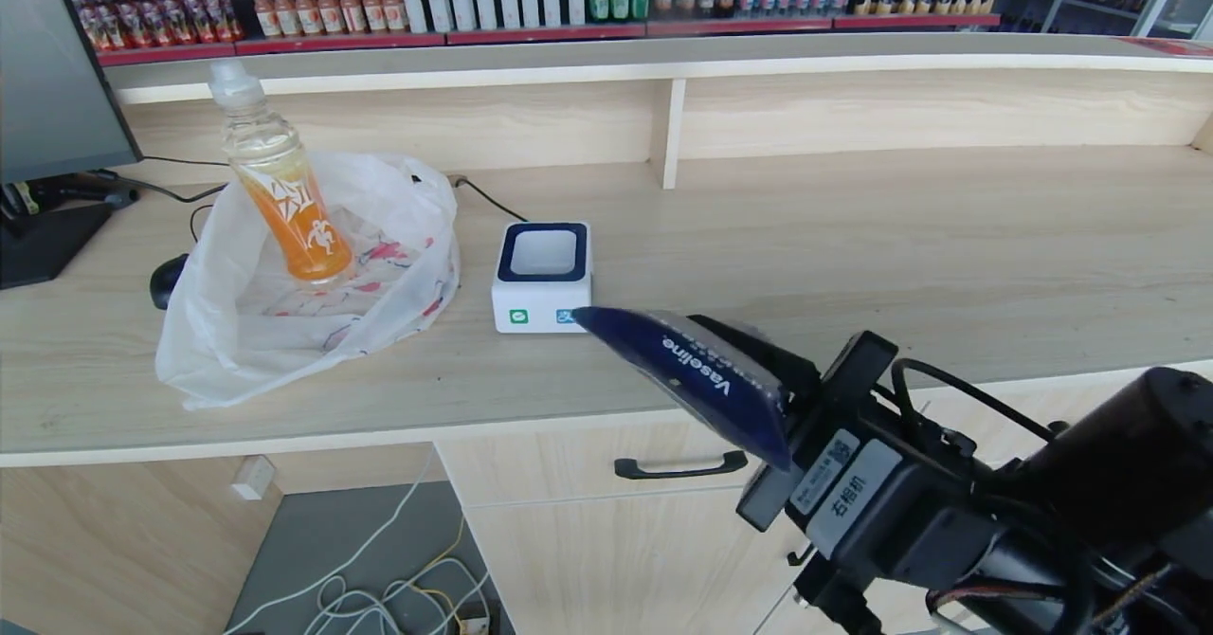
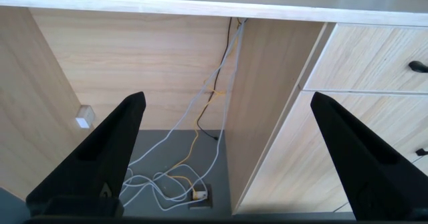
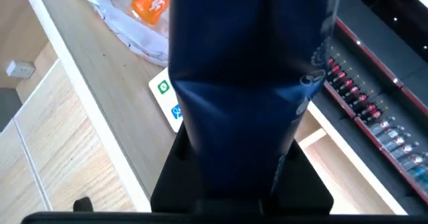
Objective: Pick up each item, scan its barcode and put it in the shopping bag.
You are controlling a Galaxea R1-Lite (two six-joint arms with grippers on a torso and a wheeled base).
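Item bagged: an orange drink bottle [image 1: 284, 208], upright inside the white shopping bag [image 1: 237, 351], upper left of the head view. By its position, this one looks finished.

Item in hand: a dark blue tube [image 1: 697, 379], lower centre-right of the head view, held in the air in front of the counter edge. Its flat sealed end points up-left and nearly meets the lower right corner of the scanner [image 1: 542, 275].

Scanner: a white box with a dark-rimmed window, at frame centre on the counter [image 1: 853, 265], just right of the bag.

Progress (judged): one item is bagged. The tube is lifted and near the scanner but not over its window, so its scan and bagging appear to remain.

Right claw [image 1: 791, 408]: clenched on the tube's thick end. In the right wrist view the tube [image 3: 247, 83] runs forward from between the fingers.

Left claw [image 2: 227, 117]: spread wide, holding and touching nothing. It sits at about counter-top height, facing the cabinet recess and loose cables [image 2: 180, 177].
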